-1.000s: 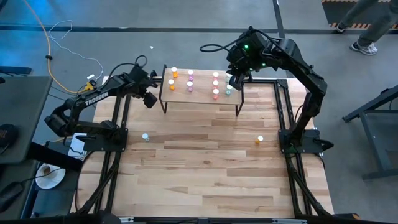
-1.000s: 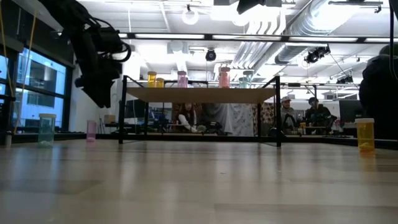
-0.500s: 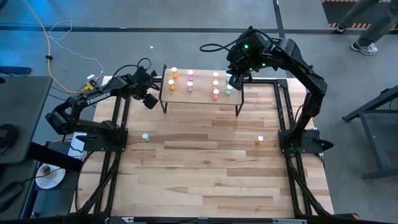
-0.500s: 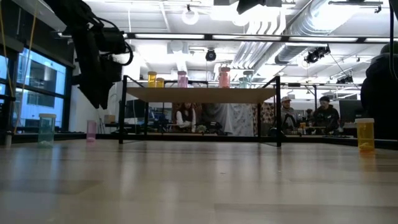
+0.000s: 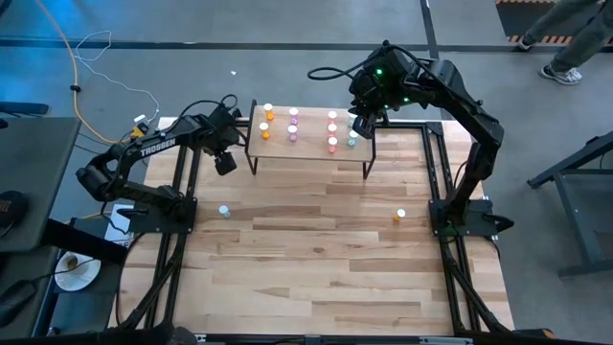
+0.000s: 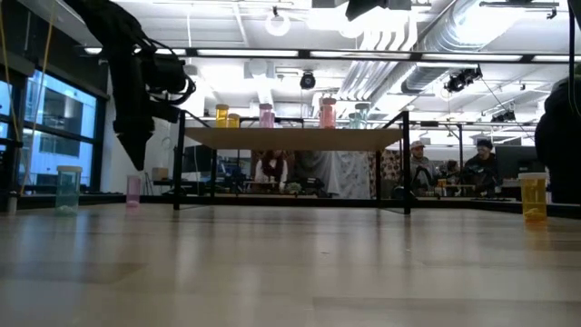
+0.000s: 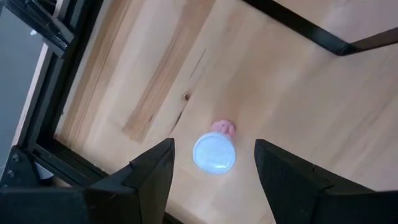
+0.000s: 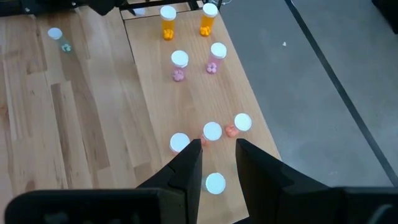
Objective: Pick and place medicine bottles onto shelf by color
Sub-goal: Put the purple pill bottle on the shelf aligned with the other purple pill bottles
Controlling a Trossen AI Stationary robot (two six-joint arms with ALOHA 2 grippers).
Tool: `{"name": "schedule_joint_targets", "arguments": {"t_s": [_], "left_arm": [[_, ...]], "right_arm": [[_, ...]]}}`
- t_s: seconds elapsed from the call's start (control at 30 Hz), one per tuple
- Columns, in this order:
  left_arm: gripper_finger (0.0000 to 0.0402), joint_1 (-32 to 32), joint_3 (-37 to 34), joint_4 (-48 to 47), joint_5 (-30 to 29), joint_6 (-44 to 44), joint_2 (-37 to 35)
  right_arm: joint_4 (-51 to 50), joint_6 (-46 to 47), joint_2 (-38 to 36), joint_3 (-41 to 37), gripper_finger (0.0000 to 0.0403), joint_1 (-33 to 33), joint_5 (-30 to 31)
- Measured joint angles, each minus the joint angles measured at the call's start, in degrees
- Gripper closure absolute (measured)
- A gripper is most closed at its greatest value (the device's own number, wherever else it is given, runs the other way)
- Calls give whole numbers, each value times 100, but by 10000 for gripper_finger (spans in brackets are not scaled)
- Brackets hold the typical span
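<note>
A pink medicine bottle (image 7: 214, 151) with a white cap stands upright on the table by the shelf's left legs. My left gripper (image 7: 214, 149) hangs over it, open, one finger on either side and clear of it; the low view shows the bottle (image 6: 133, 189) below the fingers. The shelf (image 5: 306, 149) carries orange, pink, red and teal bottles in rows. My right gripper (image 8: 217, 163) is only slightly open above the shelf's right end, with nothing between its fingers. A teal bottle (image 8: 216, 182) stands on the shelf below it.
A teal bottle (image 5: 223, 211) stands on the table near the left edge and an orange bottle (image 5: 399, 217) near the right edge. Black frame rails run along both table sides. People sit in the room behind the table.
My left gripper has rolled at the wrist and tipped steeper, so its fingers now point down over the pink bottle. The bottles and my right arm have kept still.
</note>
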Motion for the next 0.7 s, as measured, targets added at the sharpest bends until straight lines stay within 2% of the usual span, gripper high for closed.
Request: {"name": "schedule_joint_targets", "arguments": {"t_s": [0.2, 0.7], "left_arm": [[188, 1, 0, -57, -164, -287, 33], [188, 1, 0, -135, -323, -398, 752]], "right_arm": [[-1, -76, 0, 0, 313, 0, -1], [-2, -55, 0, 0, 313, 1, -22]]}}
